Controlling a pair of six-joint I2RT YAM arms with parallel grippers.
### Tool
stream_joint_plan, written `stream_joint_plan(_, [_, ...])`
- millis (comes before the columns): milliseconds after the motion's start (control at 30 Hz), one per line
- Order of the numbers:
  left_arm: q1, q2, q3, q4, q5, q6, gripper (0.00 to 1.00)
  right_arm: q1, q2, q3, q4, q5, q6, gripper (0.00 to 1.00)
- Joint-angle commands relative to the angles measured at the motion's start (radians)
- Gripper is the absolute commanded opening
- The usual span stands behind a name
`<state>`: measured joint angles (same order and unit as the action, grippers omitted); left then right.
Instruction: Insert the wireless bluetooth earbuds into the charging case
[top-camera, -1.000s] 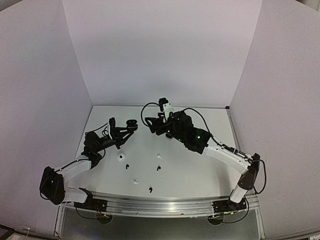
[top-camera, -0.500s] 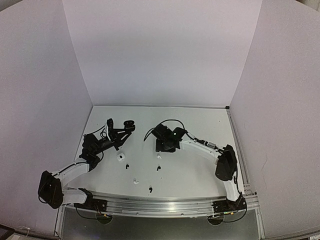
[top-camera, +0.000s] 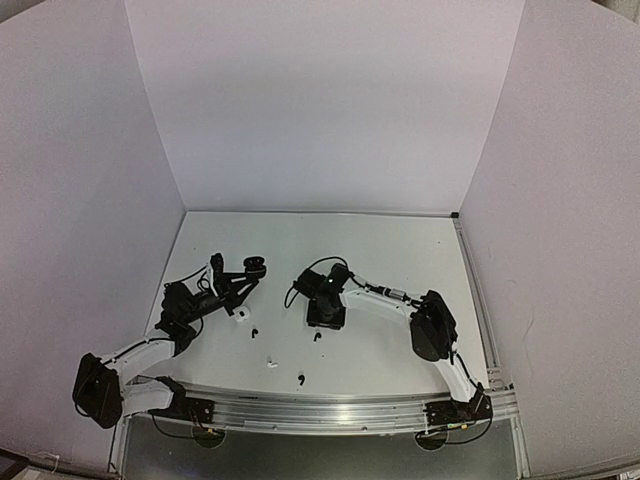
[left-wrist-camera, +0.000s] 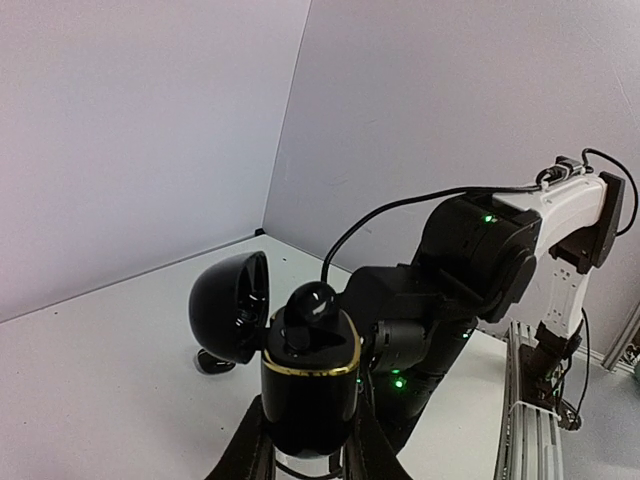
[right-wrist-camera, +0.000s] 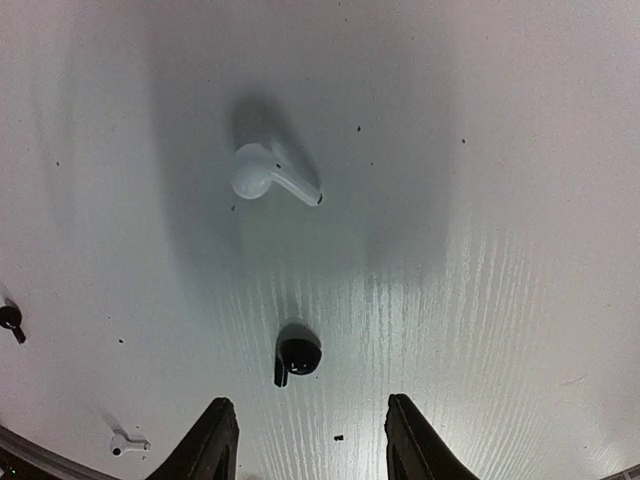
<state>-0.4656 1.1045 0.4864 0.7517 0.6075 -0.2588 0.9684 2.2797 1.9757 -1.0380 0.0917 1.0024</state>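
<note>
- Earbuds lie scattered on the white table (top-camera: 400, 250). A black earbud (right-wrist-camera: 296, 357) rests just ahead of the right gripper (right-wrist-camera: 308, 420), and a white earbud (right-wrist-camera: 270, 175) lies farther out, apart from it.
- The right gripper points down at the tabletop. Its jaws are apart with nothing between them, and its fingertips (right-wrist-camera: 215, 435) stand short of the black earbud.
- At the edges of the right wrist view, a second black earbud (right-wrist-camera: 10, 318) and a second white earbud (right-wrist-camera: 128, 442) lie well apart from the first pair.
- The top view shows a lone black earbud (top-camera: 301, 379) nearer the arms' bases.
- A black charging case (left-wrist-camera: 310, 385) stands upright in the left gripper (left-wrist-camera: 310, 445), whose jaws are clamped on its lower body.
- The case lid (left-wrist-camera: 232, 305) is swung open to one side. The rounded head of a seated black earbud (left-wrist-camera: 312, 300) sticks up from the case's gold-rimmed mouth.
- A small white rounded item (top-camera: 241, 313) sits on the table near the left gripper. It is too small to tell whether it is a case or a bud.
</note>
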Motion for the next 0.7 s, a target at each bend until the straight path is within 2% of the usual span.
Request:
stream_joint_plan(0, [0.0,-0.034,-0.003,0.062,-0.006,0.007,0.0,0.008,0.068,0.058,-0.031,-0.019,0.044,0.45])
stream_joint_plan(133, [-0.001,-0.024,0.001,0.081,-0.005,0.002,0.0,0.008,0.114,0.099,-0.037,-0.014,0.056,0.44])
stream_joint_plan(400, [-0.001,0.019,0.003,0.14,0.003,-0.022,0.0,0.007,0.134,0.081,-0.044,-0.002,0.075,0.33])
stream_joint_plan(667, [-0.001,0.045,0.007,0.174,0.011,-0.027,0.0,0.007,0.146,0.077,-0.049,-0.021,0.08,0.3])
